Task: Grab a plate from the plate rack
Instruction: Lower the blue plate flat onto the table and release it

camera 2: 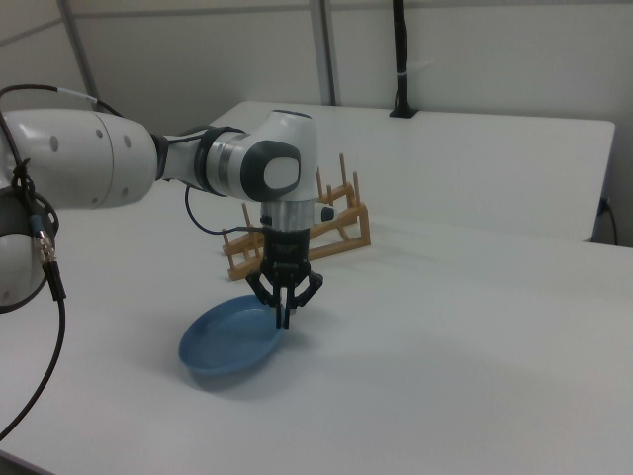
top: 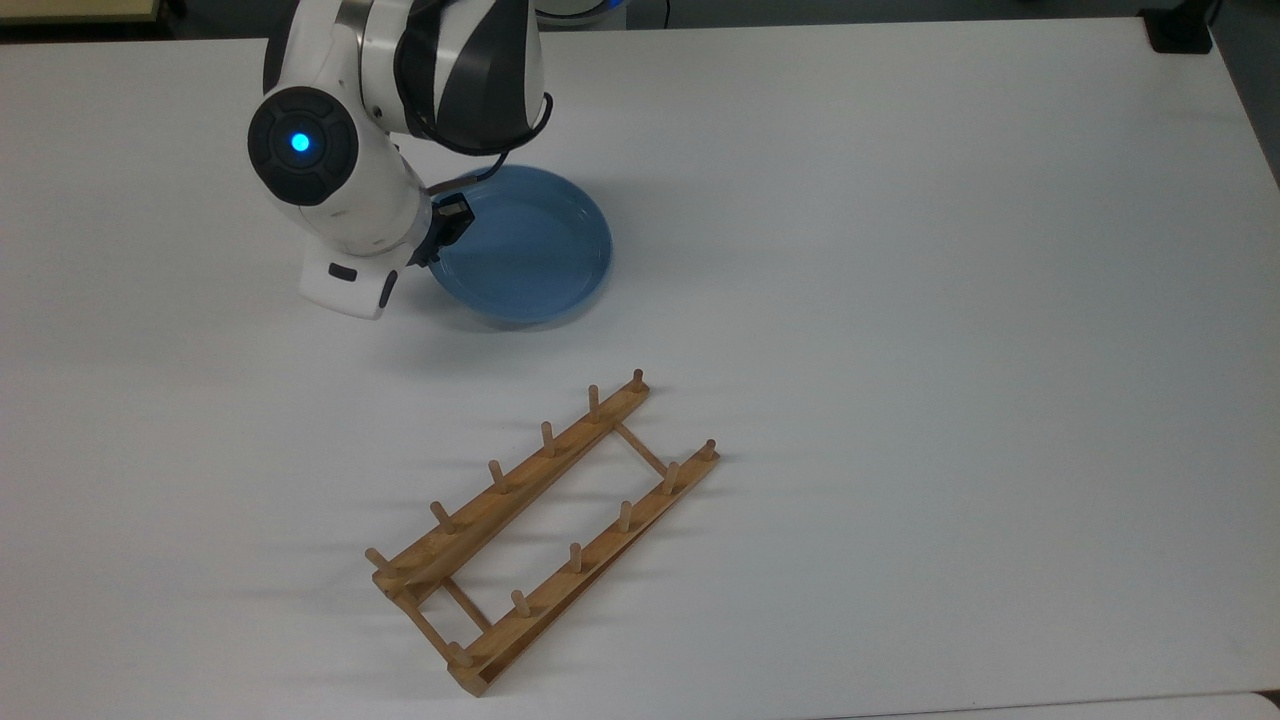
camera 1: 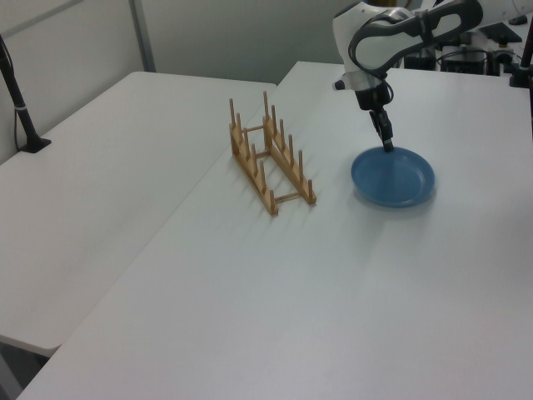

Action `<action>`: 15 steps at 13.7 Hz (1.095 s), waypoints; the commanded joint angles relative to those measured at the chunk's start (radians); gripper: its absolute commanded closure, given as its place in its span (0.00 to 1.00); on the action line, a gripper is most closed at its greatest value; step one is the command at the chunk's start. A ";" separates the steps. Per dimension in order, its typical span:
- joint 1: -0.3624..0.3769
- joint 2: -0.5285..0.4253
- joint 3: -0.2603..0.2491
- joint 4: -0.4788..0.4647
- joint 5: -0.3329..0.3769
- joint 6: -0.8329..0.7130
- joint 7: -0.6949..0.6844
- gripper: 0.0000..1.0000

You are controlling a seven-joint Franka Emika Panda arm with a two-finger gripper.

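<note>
Blue plate (top: pixel 530 250) tilted, wooden rack (top: pixel 545 530) bare

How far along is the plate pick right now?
Done: the plate is out of the plate rack, whose pegs hold nothing, and it is held tilted just over the table beside the rack. In hand: the tool pinches the plate's rim. Left: probably only setting it down, letting go and backing the arm away.

Top view looks down; left and right views face across the same table (top: pixel 900 250).
</note>
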 commanded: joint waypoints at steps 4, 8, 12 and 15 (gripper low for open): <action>0.103 -0.054 -0.003 0.020 -0.131 -0.017 0.361 0.06; 0.195 -0.192 0.007 0.026 -0.117 -0.013 0.585 0.00; 0.217 -0.318 0.010 0.024 -0.055 -0.014 0.741 0.00; 0.223 -0.388 0.012 0.015 -0.021 -0.020 0.831 0.00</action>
